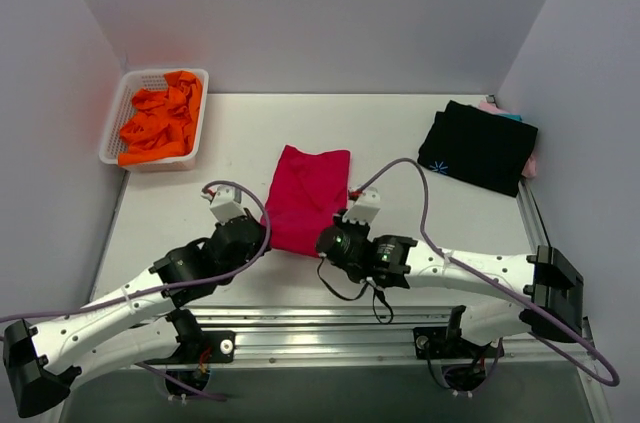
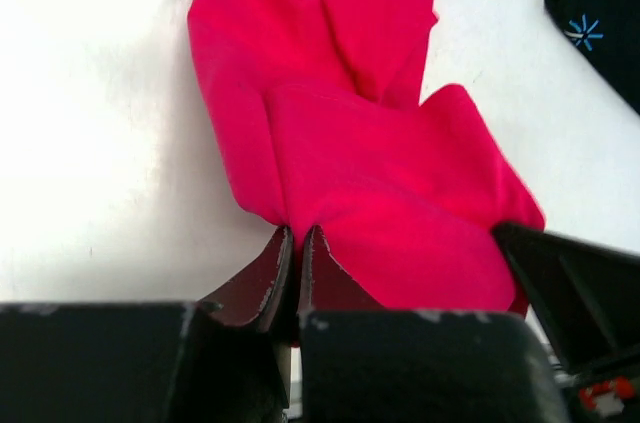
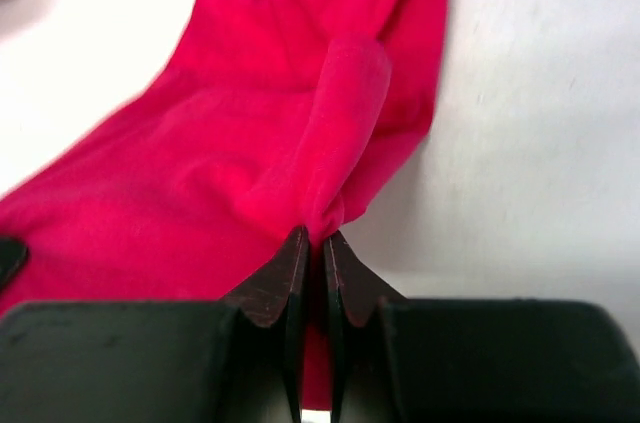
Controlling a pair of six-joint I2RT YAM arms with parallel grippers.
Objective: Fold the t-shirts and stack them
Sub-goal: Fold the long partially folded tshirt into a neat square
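A crimson-red t-shirt (image 1: 305, 193) lies folded into a long strip in the middle of the table. My left gripper (image 1: 262, 239) is shut on its near left corner (image 2: 300, 213). My right gripper (image 1: 328, 243) is shut on its near right corner (image 3: 325, 218), where a bunched fold of the cloth (image 3: 340, 133) rises from the jaws. At the back right lies a folded black t-shirt (image 1: 478, 147) with a tiny blue mark (image 1: 437, 166), also seen in the left wrist view (image 2: 600, 13). Pink (image 1: 530, 165) and teal (image 1: 510, 116) cloth edges peek from under the black one.
A white basket (image 1: 114, 130) holding crumpled orange cloth (image 1: 160, 123) stands at the back left. Grey walls close the table at the back and both sides. A metal rail (image 1: 330, 318) runs along the near edge between the arm bases.
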